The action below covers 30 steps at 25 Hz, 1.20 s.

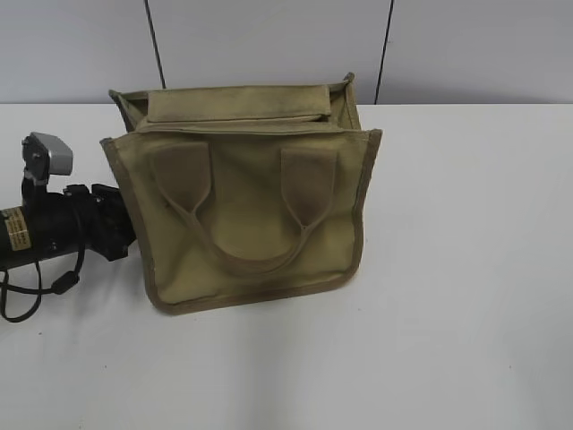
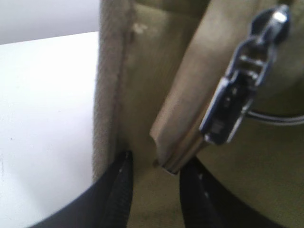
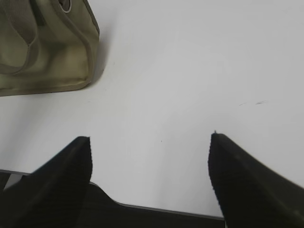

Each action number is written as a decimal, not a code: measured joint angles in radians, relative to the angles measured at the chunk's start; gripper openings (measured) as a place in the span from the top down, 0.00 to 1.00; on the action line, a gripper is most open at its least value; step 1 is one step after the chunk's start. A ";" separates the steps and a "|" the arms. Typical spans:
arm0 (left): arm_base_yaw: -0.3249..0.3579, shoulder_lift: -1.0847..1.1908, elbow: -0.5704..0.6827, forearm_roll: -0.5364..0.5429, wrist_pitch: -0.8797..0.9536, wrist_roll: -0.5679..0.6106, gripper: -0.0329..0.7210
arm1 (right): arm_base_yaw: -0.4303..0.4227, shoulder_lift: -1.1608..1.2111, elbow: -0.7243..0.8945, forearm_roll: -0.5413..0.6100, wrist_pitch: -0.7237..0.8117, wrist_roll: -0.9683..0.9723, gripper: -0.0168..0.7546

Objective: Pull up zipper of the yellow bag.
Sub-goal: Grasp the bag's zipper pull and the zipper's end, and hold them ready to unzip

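The yellow bag (image 1: 251,215) stands upright mid-table, handles facing me. Its zipper (image 1: 237,119) runs along the top. My left arm reaches in at the bag's left end, where its fingers are hidden in the exterior view. In the left wrist view the left gripper (image 2: 156,164) is pressed against the bag's end panel (image 2: 137,95). Its jaws are partly apart on either side of the zipper tape's free end (image 2: 173,159). The silvery pull (image 2: 237,90) hangs just above the right finger. My right gripper (image 3: 149,142) is wide open and empty over bare table, and the bag's corner (image 3: 47,47) shows at the upper left of its view.
The white table (image 1: 448,313) stretches to the right of and in front of the bag. A grey wall (image 1: 269,36) stands behind it. The left arm's cable (image 1: 36,287) hangs near the left edge.
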 joint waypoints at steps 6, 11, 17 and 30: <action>-0.027 0.042 -0.038 0.010 -0.001 0.000 0.63 | 0.000 0.000 0.000 0.000 0.000 0.000 0.22; -0.032 0.038 -0.038 0.020 -0.001 0.000 0.57 | 0.000 0.000 0.000 0.000 0.000 0.000 0.22; -0.035 0.000 -0.038 0.013 0.003 -0.001 0.56 | 0.000 0.000 0.000 0.000 0.000 0.000 0.22; -0.036 -0.046 -0.038 0.005 0.069 -0.028 0.95 | 0.000 0.000 0.000 0.000 0.000 0.000 0.22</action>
